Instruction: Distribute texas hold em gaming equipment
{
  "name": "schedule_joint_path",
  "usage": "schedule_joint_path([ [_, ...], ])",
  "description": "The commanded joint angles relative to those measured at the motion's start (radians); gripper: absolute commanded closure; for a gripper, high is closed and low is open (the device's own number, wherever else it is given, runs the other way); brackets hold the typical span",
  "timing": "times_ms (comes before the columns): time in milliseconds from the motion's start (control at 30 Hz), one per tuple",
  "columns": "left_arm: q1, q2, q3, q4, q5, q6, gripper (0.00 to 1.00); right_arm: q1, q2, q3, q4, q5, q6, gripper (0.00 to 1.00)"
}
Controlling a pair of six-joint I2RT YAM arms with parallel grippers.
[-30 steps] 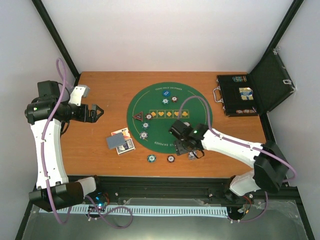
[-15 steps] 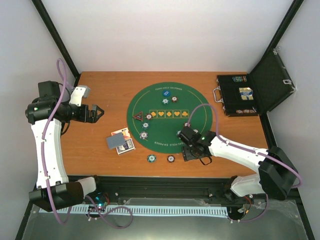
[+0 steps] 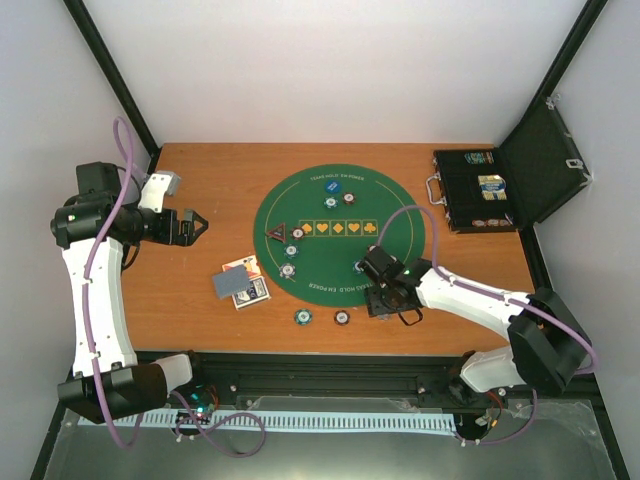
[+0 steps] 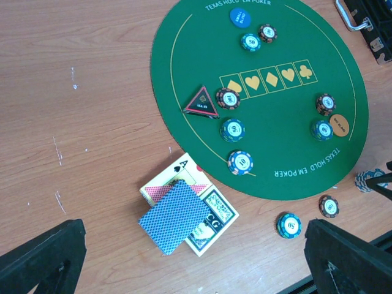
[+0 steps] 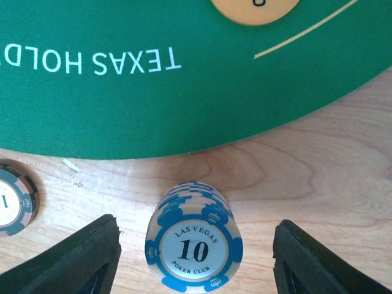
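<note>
The orange disc (image 5: 254,9) is cut off by the right wrist view's top edge; a striped chip (image 5: 13,197) by its left edge; from above, the right claw (image 3: 392,302) seems to hide the blue chip stack (image 5: 194,244); the black case (image 3: 478,190) contents are too small to tell.

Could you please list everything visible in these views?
table: one, brown wood, under everything.
mat: one, round, green, mid-table.
case: one, black, open, far right corner.
poker chips: ten chips or stacks, dark, teal or blue; seven on the mat, three just off its near edge.
blue disc: one, blue, mat's far side.
orange disc: one, orange, mat's right side.
triangle marker: one, dark with red edge, mat's left side.
playing cards: one small pile, blue-grey back on top, left of the mat.
left fingers: black, open, above the table's left side.
right fingers: black, open, either side of a blue chip stack.
</note>
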Motion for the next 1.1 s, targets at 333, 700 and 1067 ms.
schedule_joint_path([
  [333,0.005,-0.003,0.022,-0.002,0.012,0.003,0.00,-0.011,0.019,-0.043,0.047,-0.021,-0.013,0.40],
  [700,0.006,-0.006,0.024,-0.005,0.008,0.004,0.00,-0.011,0.020,-0.049,0.054,-0.029,-0.009,0.54],
  [1067,0.006,-0.010,0.025,-0.009,0.003,0.010,0.00,-0.011,0.038,-0.052,0.050,-0.032,-0.006,0.59],
])
